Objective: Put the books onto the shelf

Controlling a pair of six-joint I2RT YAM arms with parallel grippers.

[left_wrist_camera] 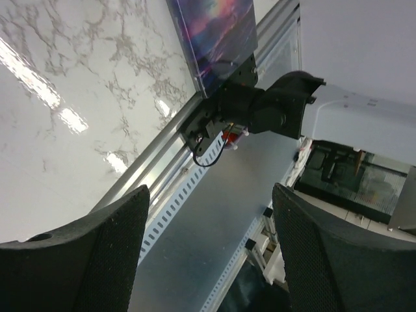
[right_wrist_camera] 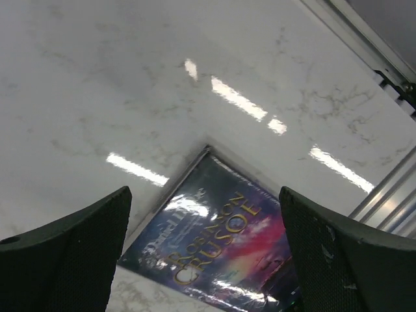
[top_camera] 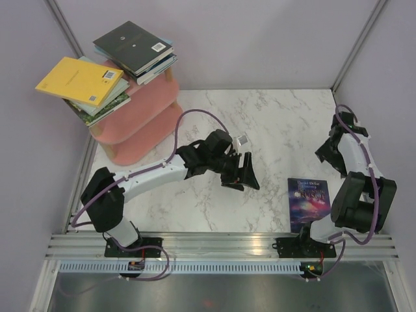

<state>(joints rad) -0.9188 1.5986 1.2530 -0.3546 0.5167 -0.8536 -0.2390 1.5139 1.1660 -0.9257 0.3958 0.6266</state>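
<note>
On the marble table (top_camera: 260, 123), purple galaxy book (top_camera: 308, 203) flat; left fingers (left_wrist_camera: 97, 253) and right fingers (right_wrist_camera: 65, 260) wide, empty.

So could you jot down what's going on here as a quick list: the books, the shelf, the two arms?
shelf: pink, three boards, far left corner of the table
books on shelf: two piles on the top board, one topped by a yellow book, one by a black book
book left over: purple book, flat on the table by the right arm's base
left fingers: open, empty, over mid table
right fingers: open, empty, above the purple book, not touching it
</note>
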